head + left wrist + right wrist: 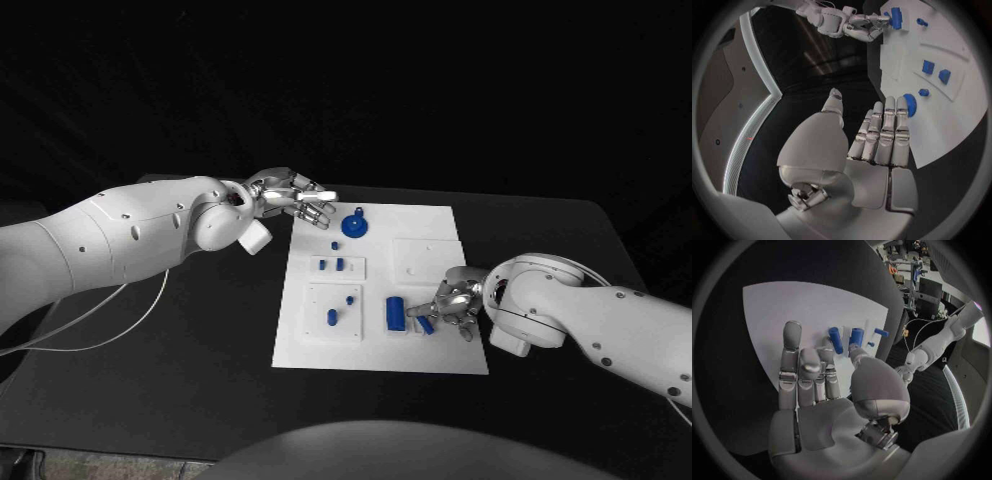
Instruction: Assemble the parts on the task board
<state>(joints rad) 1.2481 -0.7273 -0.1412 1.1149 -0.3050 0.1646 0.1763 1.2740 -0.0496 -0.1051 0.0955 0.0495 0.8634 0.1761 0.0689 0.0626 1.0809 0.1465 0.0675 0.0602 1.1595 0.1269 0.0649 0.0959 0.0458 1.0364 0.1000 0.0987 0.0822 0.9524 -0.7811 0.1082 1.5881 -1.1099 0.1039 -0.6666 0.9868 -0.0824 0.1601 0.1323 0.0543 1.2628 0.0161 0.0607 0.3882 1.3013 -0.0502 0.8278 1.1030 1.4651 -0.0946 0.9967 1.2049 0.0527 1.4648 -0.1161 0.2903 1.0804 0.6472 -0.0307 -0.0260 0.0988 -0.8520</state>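
The white task board (433,352) lies in the middle of the table. My left hand (296,195) hovers at its far left corner, fingers straight and holding nothing. Just past its fingertips (891,107) stands a round blue part (356,222) (909,104). My right hand (450,303) (817,375) is low over the board's near right area. A short blue cylinder (426,324) (836,339) lies on the board between its thumb and a fingertip, with nothing plainly pinched. A larger blue block (395,313) (856,335) lies beside it.
Two small blue pieces (332,265) sit in a raised plate left of centre. Two blue pegs (351,298) (330,318) stand in the near left plate. White cables (101,310) trail over the black table on the left. Dark table surrounds the board.
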